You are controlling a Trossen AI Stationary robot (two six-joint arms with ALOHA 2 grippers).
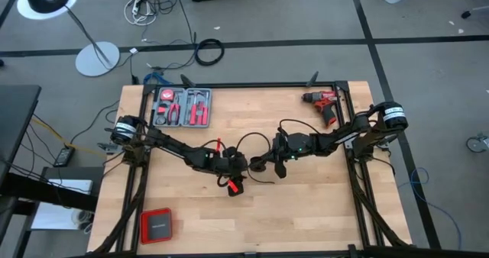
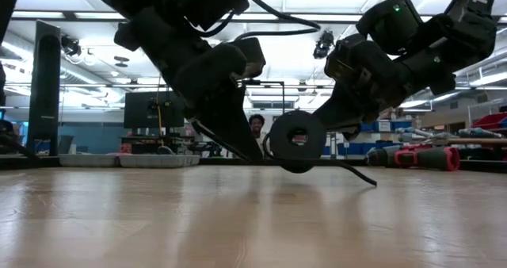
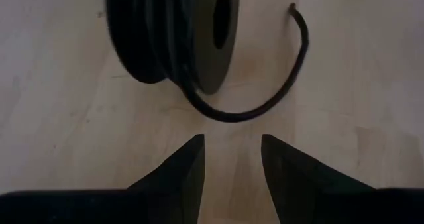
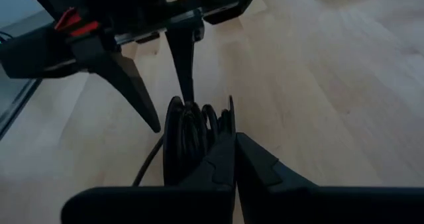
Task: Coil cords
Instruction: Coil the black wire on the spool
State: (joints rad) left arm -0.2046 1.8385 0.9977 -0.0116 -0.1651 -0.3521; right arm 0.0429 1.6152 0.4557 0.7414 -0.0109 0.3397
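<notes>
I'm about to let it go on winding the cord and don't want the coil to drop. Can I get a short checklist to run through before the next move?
1. Right gripper shut on the coiled cord: ok.
2. Left gripper open and empty, facing the coil: ok.
3. Loose tail of the cord free, curling ahead of the left fingers: ok, not yet grasped.
4. Coil held clear of the table: ok in the low view; only the tail trails down.
5. Red drill and tool tray away from both arms: ok.
6. Grip firmness on the coil: cannot tell.
</notes>
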